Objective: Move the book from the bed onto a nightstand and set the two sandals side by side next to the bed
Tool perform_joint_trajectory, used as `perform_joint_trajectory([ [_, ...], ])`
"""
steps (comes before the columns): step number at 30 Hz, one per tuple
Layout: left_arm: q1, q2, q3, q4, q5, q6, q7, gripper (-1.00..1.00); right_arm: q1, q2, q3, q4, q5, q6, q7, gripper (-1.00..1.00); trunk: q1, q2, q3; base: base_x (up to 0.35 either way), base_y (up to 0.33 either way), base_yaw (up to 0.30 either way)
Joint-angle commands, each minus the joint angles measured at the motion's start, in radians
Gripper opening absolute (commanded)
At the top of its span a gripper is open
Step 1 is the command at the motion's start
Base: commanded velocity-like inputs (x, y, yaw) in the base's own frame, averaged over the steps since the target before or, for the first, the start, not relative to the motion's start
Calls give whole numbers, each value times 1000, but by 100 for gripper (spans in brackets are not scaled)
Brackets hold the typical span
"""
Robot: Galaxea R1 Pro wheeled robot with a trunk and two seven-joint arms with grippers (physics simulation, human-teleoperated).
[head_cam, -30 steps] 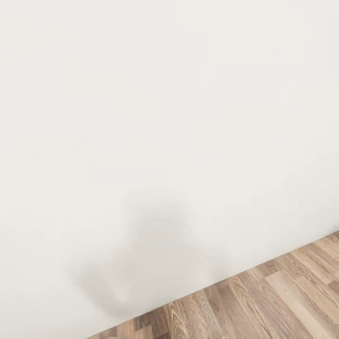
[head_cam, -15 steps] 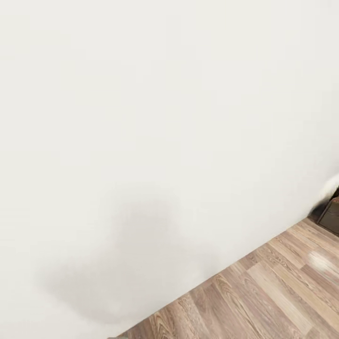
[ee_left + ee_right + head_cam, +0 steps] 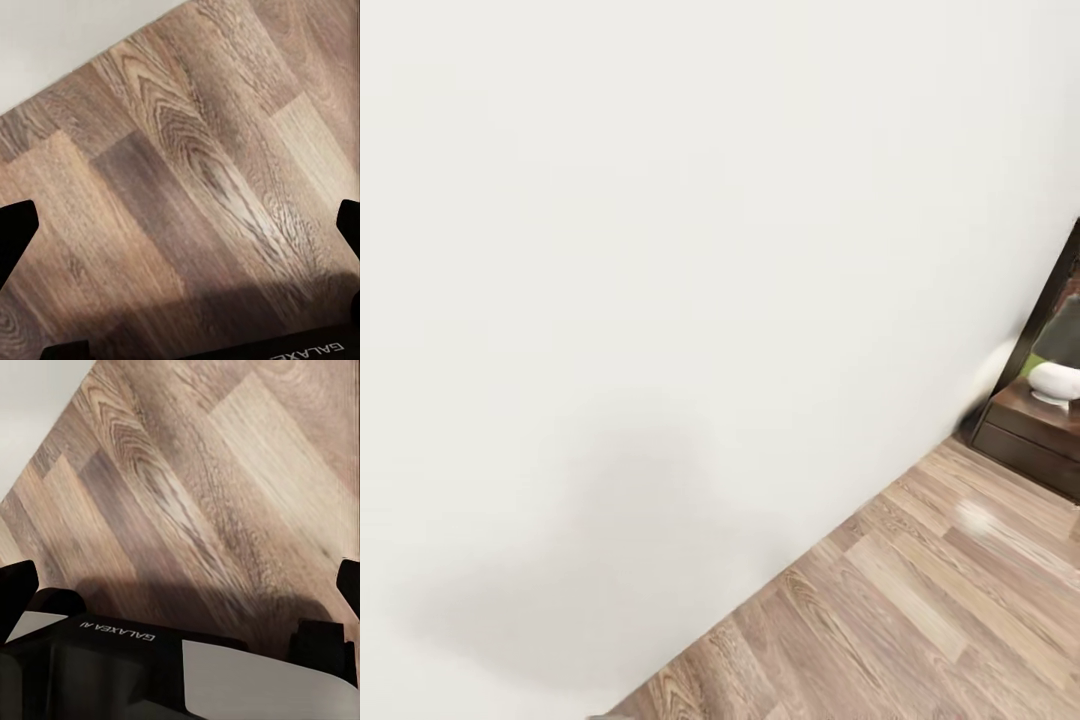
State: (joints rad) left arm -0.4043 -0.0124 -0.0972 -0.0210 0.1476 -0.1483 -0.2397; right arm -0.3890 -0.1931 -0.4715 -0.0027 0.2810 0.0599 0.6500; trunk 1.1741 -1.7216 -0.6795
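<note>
Both sets of jaws released over wood floor (image 3: 187,172) ("GALAXEA" on robot body (image 3: 150,675)); nightstand (image 3: 1040,430) by wall (image 3: 660,250)

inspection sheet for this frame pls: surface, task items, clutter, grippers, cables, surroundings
Surface: wood-plank floor, bare where seen, with a glossy highlight near the furniture.
Job's things: nightstand, dark reddish-brown, at the head view's right edge against the wall, cut off by the frame. A white rounded lamp base sits on its top. Book, bed and sandals: nothing seen.
Clutter: nothing seen.
Grippers: left gripper open, fingers spread over the floor, holding nothing. Right gripper open, also over the floor, empty.
Cables: nothing seen.
Surroundings: plain off-white wall takes up most of the head view, with a soft grey shadow low on it; a dark wooden upright stands behind the nightstand.
</note>
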Motion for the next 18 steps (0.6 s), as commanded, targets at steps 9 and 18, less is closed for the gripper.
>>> perform_joint_trajectory([
  [9, -1, 0, -8, 2, 10, -4, -3, 100, -1, 0, -9, 0, 6, 6, 3, 100, 0, 0, -4, 0, 0, -286],
  [18, -1, 0, -8, 1, 10, -4, -3, 100, -1, 0, -9, 0, 6, 7, 3, 100, 0, 0, -8, 211, 0, -286],
])
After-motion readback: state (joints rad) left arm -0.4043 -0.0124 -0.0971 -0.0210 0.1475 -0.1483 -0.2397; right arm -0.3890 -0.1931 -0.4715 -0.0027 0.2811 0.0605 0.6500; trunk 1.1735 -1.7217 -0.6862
